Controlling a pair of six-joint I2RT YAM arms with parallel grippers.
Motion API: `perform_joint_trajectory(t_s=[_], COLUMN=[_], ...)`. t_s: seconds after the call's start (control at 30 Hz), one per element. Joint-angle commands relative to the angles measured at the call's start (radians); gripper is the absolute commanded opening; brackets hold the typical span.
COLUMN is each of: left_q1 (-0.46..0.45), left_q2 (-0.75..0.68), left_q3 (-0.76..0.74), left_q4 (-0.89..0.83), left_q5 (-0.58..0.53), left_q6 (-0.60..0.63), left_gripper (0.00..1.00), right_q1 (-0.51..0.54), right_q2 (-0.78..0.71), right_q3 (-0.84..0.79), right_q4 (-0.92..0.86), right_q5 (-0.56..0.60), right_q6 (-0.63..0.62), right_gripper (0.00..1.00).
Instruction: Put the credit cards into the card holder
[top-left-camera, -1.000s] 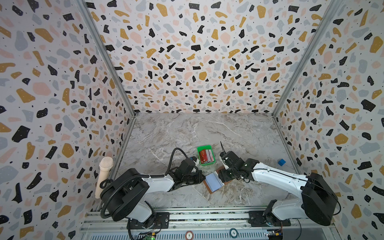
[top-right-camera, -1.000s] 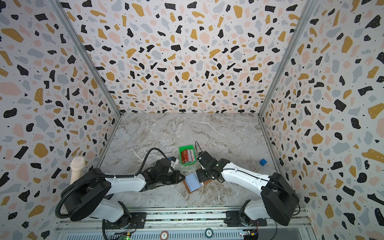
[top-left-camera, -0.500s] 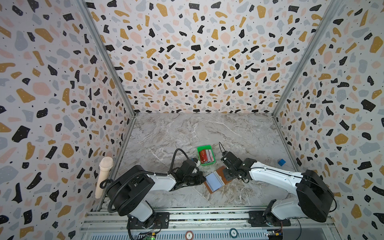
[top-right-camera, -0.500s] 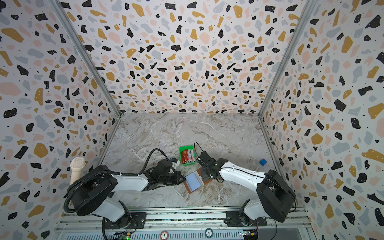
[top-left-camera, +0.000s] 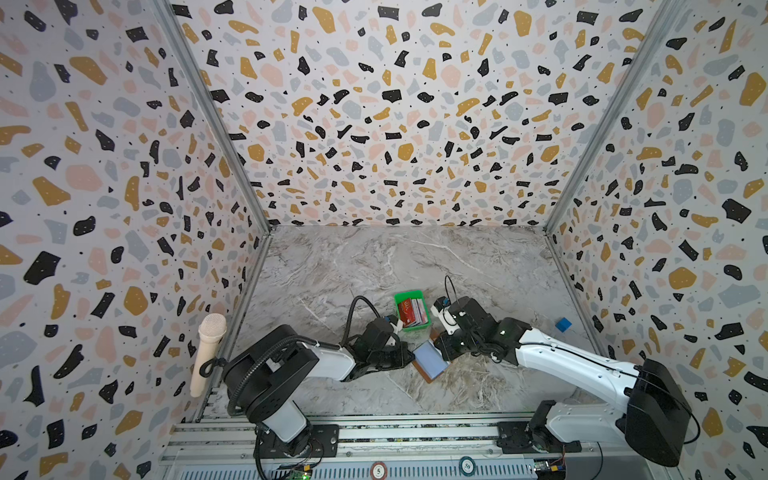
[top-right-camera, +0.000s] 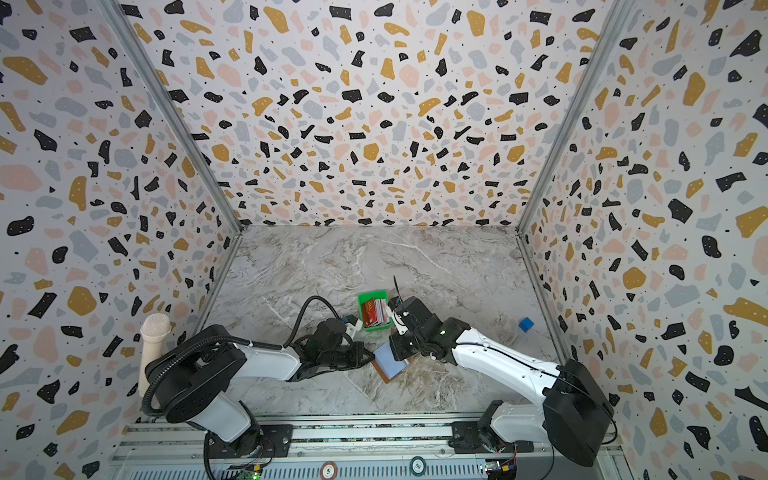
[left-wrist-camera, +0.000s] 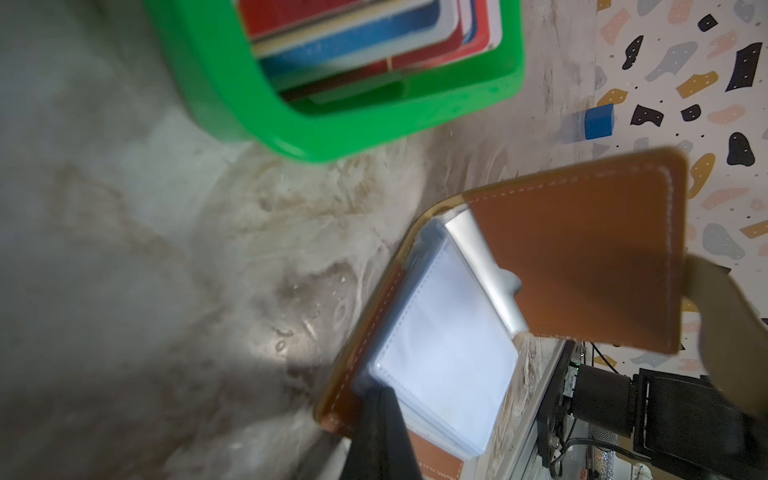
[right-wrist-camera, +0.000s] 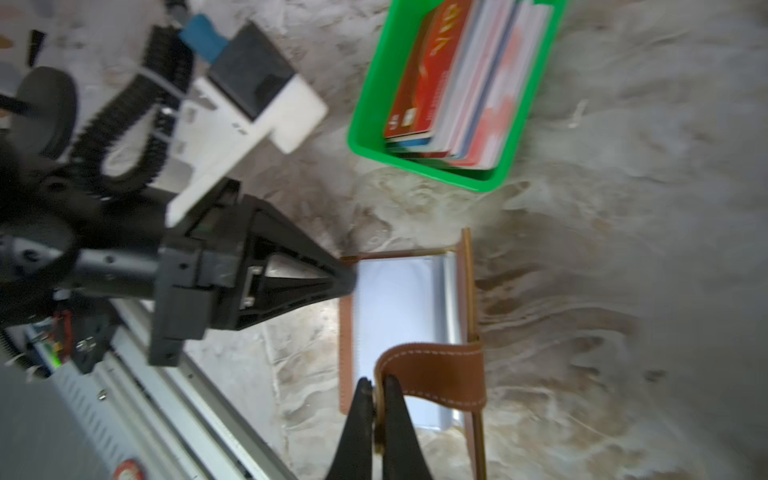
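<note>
The card holder (top-left-camera: 432, 360) (top-right-camera: 390, 360) lies open near the table's front middle, its clear sleeves (left-wrist-camera: 449, 353) (right-wrist-camera: 399, 303) facing up. My left gripper (top-left-camera: 409, 356) (top-right-camera: 370, 356) (left-wrist-camera: 380, 392) is shut, its tip resting on a corner of the holder, as the right wrist view also shows. My right gripper (top-left-camera: 441, 345) (top-right-camera: 395, 349) (right-wrist-camera: 376, 384) is shut on the holder's strap (right-wrist-camera: 436, 372), holding the tan cover (left-wrist-camera: 582, 257) raised on edge. The credit cards (top-left-camera: 412, 311) (top-right-camera: 376, 312) (right-wrist-camera: 457, 83) stand stacked in a tray just behind.
The cards stand in a small green tray (top-left-camera: 407, 294) (top-right-camera: 371, 296) (left-wrist-camera: 374, 124) right behind the holder. A blue cube (top-left-camera: 563, 324) (top-right-camera: 526, 324) sits near the right wall. A beige microphone (top-left-camera: 208, 353) (top-right-camera: 151, 349) hangs at the left wall.
My right gripper has shut on the holder's strap. The left gripper has stayed shut at the holder's corner.
</note>
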Motion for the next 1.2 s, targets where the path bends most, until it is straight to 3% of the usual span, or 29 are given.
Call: perform_joint_trajectory(t_s=[0.0, 0.2, 0.33, 0.6, 0.9, 1.17], left_q1=[0.002, 0.126, 0.131, 0.012, -0.042, -0.042], left_q2=[0.023, -0.162, -0.249, -0.107, 0.030, 0.084], left_q3=[-0.015, -0.093, -0.064, 0.003, 0.009, -0.032], left_q4=[-0.011, 0.031, 0.014, 0.084, 0.079, 0.120], left_q5=[-0.002, 0.022, 0.022, 0.045, 0.063, 0.060], left_q6=[-0.010, -0.045, -0.034, -0.048, -0.032, -0.056], left_gripper=[0.00, 0.00, 0.00, 0.01, 0.01, 0.00], right_q1=[0.034, 0.071, 0.091, 0.123, 0.148, 0.125], right_q2=[0.048, 0.150, 0.204, 0.240, 0.221, 0.012], right_q3=[-0.021, -0.087, -0.103, -0.088, -0.088, -0.100], right_q4=[0.083, 0.183, 0.229, 0.266, 0.279, 0.141], right_q5=[-0.178, -0.243, -0.251, -0.223, -0.201, -0.128], right_q6=[0.019, 0.038, 0.043, 0.046, 0.049, 0.041], right_gripper=[0.00, 0.00, 0.00, 0.00, 0.00, 0.39])
